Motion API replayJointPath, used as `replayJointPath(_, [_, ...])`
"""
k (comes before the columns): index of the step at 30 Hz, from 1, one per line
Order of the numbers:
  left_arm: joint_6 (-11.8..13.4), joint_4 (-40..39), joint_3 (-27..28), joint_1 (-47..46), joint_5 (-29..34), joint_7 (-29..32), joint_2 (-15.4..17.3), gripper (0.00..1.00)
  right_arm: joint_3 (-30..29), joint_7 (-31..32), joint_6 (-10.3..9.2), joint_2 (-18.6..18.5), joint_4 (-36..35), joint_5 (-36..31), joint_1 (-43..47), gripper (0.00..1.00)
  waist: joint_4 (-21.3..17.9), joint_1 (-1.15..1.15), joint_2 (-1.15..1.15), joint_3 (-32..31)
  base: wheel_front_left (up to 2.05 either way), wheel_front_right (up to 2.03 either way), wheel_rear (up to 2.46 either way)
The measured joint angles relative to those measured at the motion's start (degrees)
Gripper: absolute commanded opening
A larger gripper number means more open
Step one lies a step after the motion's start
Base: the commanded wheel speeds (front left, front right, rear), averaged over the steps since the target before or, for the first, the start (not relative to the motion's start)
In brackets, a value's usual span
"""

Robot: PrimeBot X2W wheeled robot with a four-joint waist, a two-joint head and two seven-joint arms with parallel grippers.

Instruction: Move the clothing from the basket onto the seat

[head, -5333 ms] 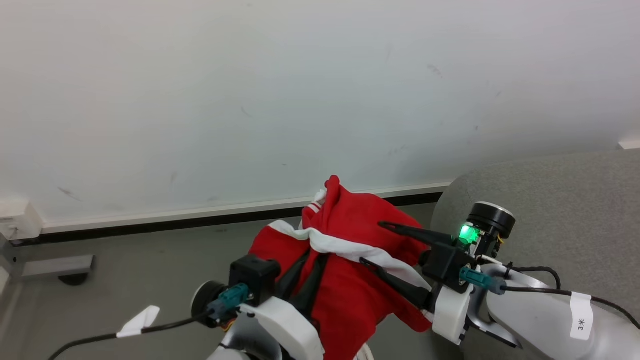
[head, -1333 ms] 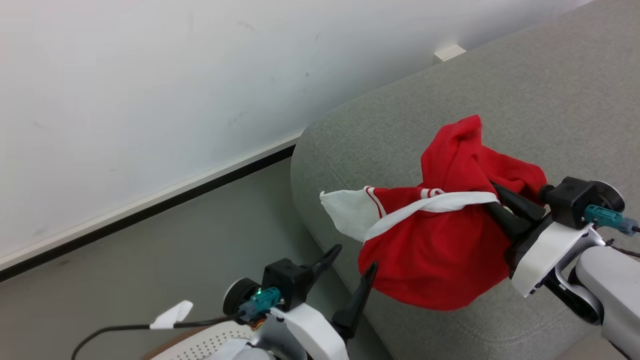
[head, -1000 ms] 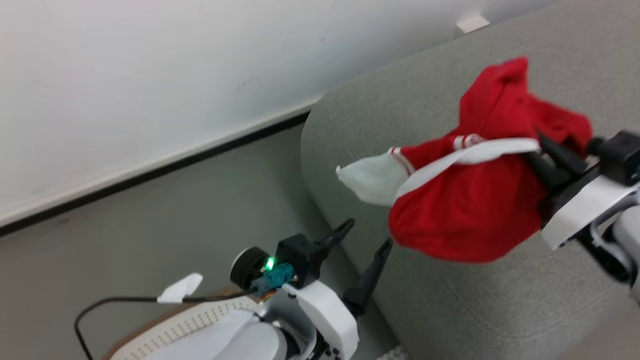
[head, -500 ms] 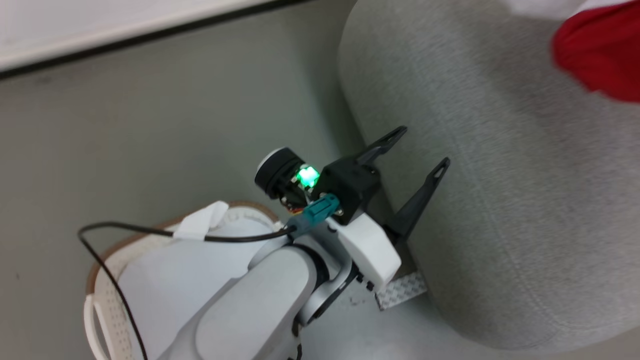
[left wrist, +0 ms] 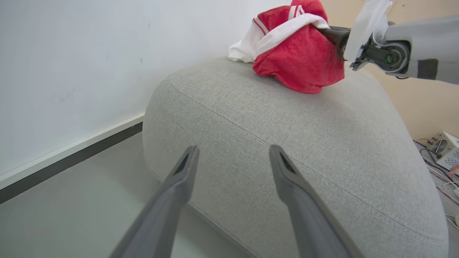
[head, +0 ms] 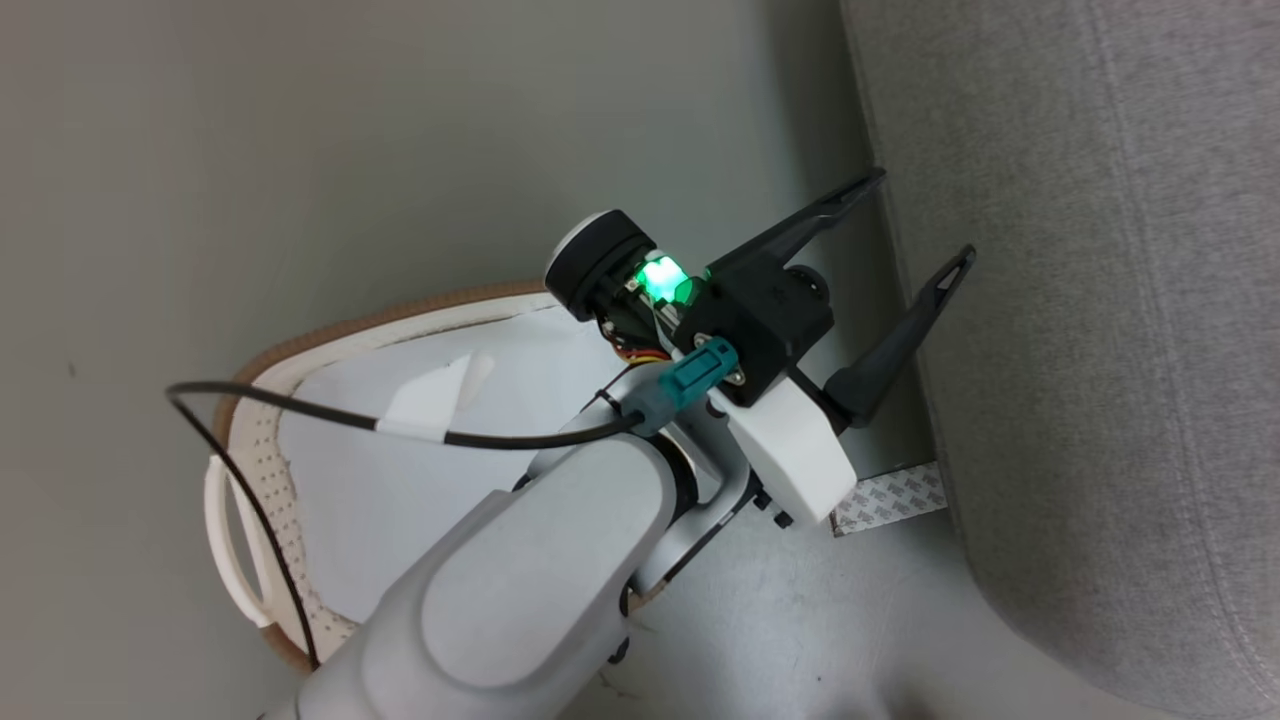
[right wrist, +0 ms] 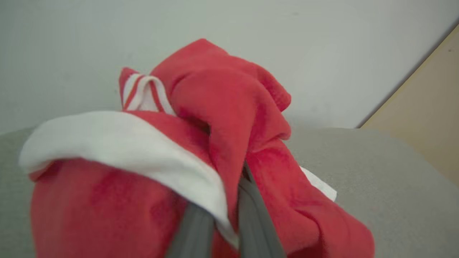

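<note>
The right gripper [right wrist: 229, 225] is seen clamped tight on the clothing [right wrist: 233, 107], and the red bundle is held bunched at the far edge of the seat [left wrist: 287, 150], beside the wall; contact with the cushion cannot be judged. The left gripper [left wrist: 233, 150] is held wide apart and empty, between the seat's near edge and the basket [head: 250, 430], where a pale cloth [head: 400, 490] is seen lying.

Left gripper [head: 915, 225]: fingers spread wide, empty, pointing up and right in the head view.
Left forearm [head: 530, 590]: pale grey, slanting up from the bottom edge.
Right gripper [right wrist: 229, 215]: fingers nearly together, pinching the clothing [right wrist: 100, 204].
</note>
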Motion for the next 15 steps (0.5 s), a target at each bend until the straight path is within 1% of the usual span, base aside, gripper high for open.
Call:
replayJointPath(1, [0.1,0.2,-0.1,-0.2,0.0,-0.1,-0.1,1.0,-0.6,0.0,-0.01,1.1,0.6,-0.9,0.6,0.04,0.3,0.0,0.0,0.4,0.0,0.0,0.0])
replayJointPath(2, [0.2,0.3,-0.1,-0.3,0.0,-0.4,-0.1,1.0,-1.5,0.0,-0.01,2.0,1.0,-1.6,1.0,0.35,0.5,0.0,0.0,0.6,0.0,0.0,0.0])
replayJointPath(3, [0.3,0.5,-0.2,-0.3,0.0,-0.5,-0.1,1.0,-2.5,0.0,-0.01,2.8,1.0,-2.2,1.4,0.74,0.5,0.0,0.0,0.6,0.0,0.0,0.0])
replayJointPath(4, [0.3,0.7,-0.3,-0.3,-0.1,-0.8,-0.1,1.0,-3.4,0.0,0.0,3.4,1.0,-2.8,1.9,1.0,0.5,0.0,0.0,0.4,0.0,0.0,0.0])
replayJointPath(7, [0.5,1.2,-0.4,-0.3,-0.4,-1.4,-0.3,1.0,-5.9,0.0,-0.01,5.2,-0.4,-4.7,4.0,1.0,0.2,-0.01,0.0,-0.7,0.0,0.0,0.0])
replayJointPath(10, [0.6,1.8,-0.3,0.0,-1.0,-2.0,-0.3,1.0,-6.3,0.0,-0.01,7.0,-2.6,-5.8,7.1,1.0,-0.1,-0.01,0.0,-2.5,0.0,0.0,0.0])
replayJointPath(15, [0.9,2.7,0.2,2.3,-2.7,-3.5,0.0,1.0,-6.0,0.0,-0.01,8.4,-10.4,-7.1,12.9,1.0,-0.8,-0.01,0.0,-6.7,0.0,0.0,0.0])
